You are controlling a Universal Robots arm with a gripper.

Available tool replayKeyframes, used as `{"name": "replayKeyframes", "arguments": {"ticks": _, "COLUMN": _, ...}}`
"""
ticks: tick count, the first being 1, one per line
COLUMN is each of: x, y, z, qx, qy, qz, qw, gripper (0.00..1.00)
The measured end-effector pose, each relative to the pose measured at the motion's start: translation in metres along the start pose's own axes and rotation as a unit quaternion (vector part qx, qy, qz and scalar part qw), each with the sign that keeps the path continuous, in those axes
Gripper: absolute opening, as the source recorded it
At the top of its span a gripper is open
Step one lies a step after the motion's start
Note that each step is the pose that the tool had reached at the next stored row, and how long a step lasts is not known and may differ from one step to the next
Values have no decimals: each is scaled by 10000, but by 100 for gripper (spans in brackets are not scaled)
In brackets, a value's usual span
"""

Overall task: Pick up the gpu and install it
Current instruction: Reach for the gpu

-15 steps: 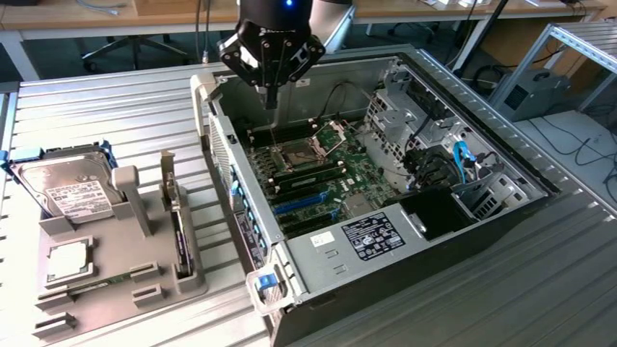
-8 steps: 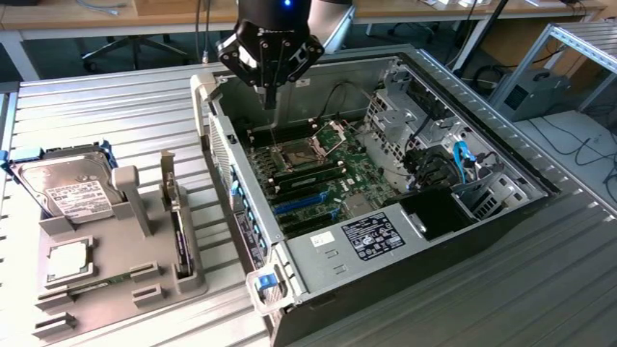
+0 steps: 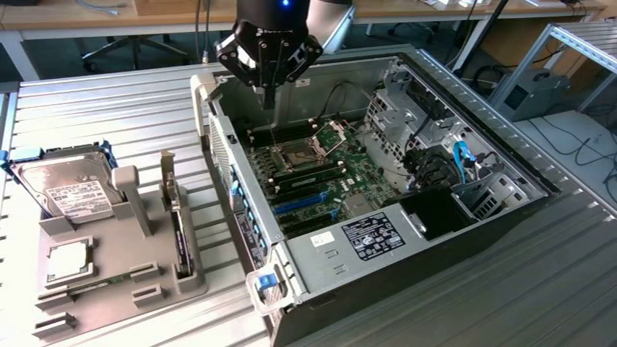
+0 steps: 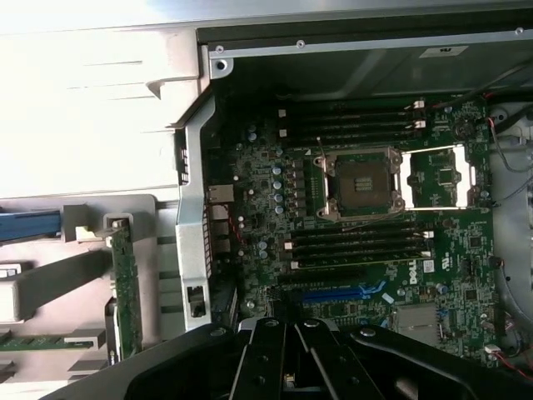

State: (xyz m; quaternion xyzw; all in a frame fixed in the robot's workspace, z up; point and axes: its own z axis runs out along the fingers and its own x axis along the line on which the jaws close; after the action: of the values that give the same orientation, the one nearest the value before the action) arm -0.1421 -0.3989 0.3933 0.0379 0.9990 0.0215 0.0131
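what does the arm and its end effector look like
The end effector is black: a wide angular body of linked bars tapering to narrow dark fingers. A small blue light glows above it, beside a pale grey arm segment. In the wrist view its black links show round pivot bolts.

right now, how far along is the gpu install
Done: nothing yet. The gpu stands on edge in the grey holder tray beside the open computer case.
In hand: nothing. The gripper is shut and empty, hanging above the motherboard near the CPU socket.
Left: both the pickup and the seating. The blue expansion slot is bare.
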Motion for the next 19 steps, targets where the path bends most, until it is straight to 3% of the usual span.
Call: {"name": "replayKeyframes", "arguments": {"ticks": 19, "x": 66, "y": -5, "z": -2, "qx": 9, "qy": -1, "qz": 0, "qw": 10000, "gripper": 11}}
